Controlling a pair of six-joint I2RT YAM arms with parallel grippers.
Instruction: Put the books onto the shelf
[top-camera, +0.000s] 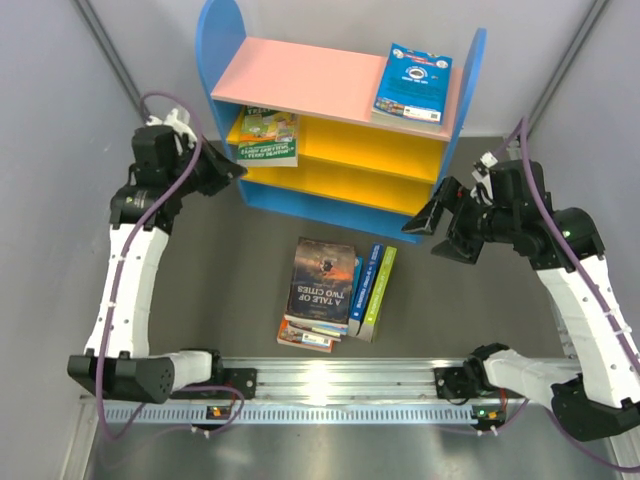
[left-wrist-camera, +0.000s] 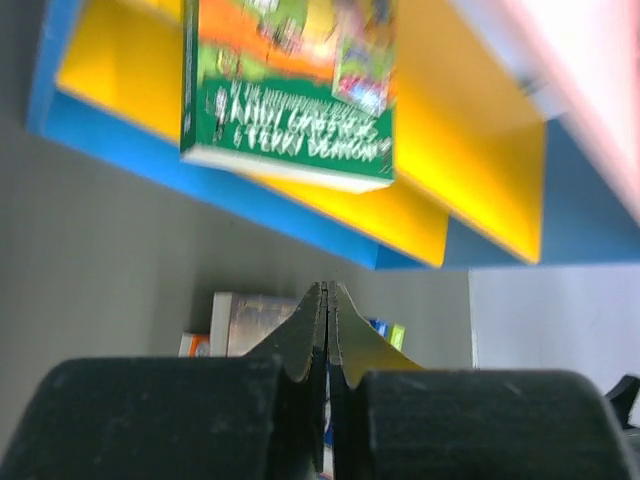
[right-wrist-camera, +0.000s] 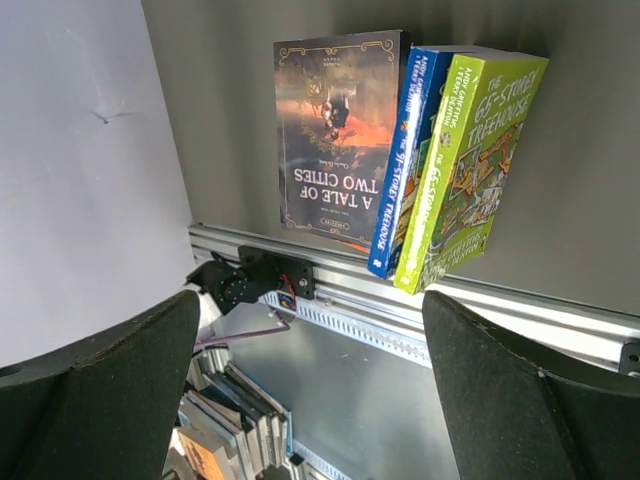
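The shelf (top-camera: 225, 60) stands at the back, with blue sides, a pink top and yellow boards. A blue book (top-camera: 413, 83) lies on the pink top at the right. A green book (top-camera: 268, 137) (left-wrist-camera: 290, 85) lies on the upper yellow board, jutting over its front edge. My left gripper (top-camera: 232, 172) (left-wrist-camera: 328, 290) hangs just left of that book, shut and empty. A pile of books lies on the table: the dark "A Tale of Two Cities" (top-camera: 322, 278) (right-wrist-camera: 335, 140), a blue one (top-camera: 366, 282) (right-wrist-camera: 405, 170), a green-yellow one (top-camera: 376, 293) (right-wrist-camera: 470, 160). My right gripper (top-camera: 430, 220) (right-wrist-camera: 310, 310) is open, right of the pile.
An orange-edged book (top-camera: 305, 338) peeks out under the pile. A metal rail (top-camera: 330, 375) carrying the arm bases runs along the near edge. Grey walls close in both sides. In the right wrist view, more stacked items (right-wrist-camera: 230, 420) sit below the table edge.
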